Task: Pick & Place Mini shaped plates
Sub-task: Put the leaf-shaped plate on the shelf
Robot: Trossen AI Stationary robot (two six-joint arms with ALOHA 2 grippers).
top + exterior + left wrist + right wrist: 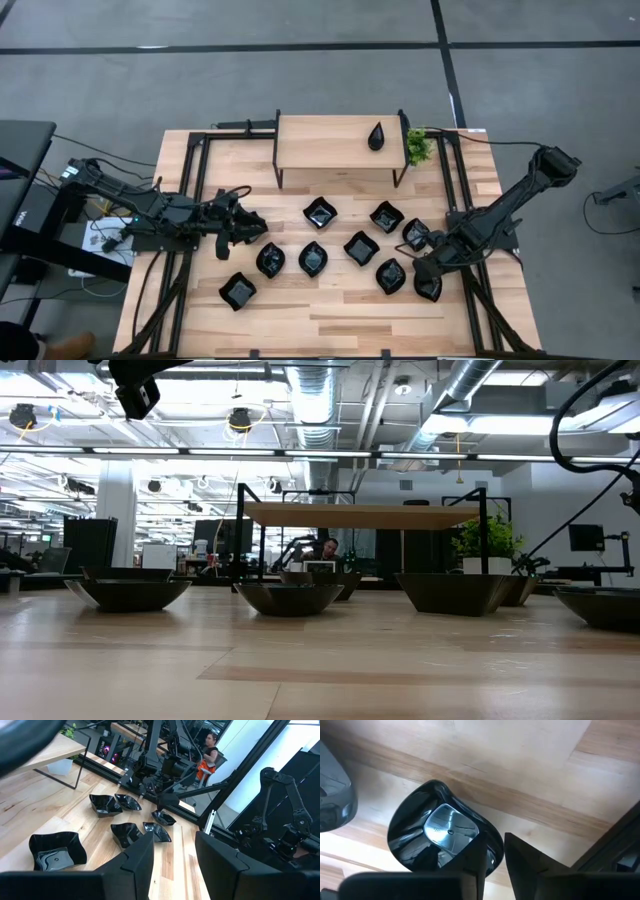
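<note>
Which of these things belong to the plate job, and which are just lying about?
Job: loose black plates; teardrop plate pinched at its rim by the right gripper; one plate on the shelf; left gripper, open, waiting at left.
Lying about: plant; person in the background.

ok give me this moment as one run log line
right pincer: closed on teardrop plate rim, table's right edge | left pincer: open, empty, left side | shelf: one teardrop plate

Nine mini shaped plates (361, 247) on the desk (330, 320) below the small shelf (325, 142), one teardrop plate (376, 136) on that shelf, one green plant (418, 147) beside it
</note>
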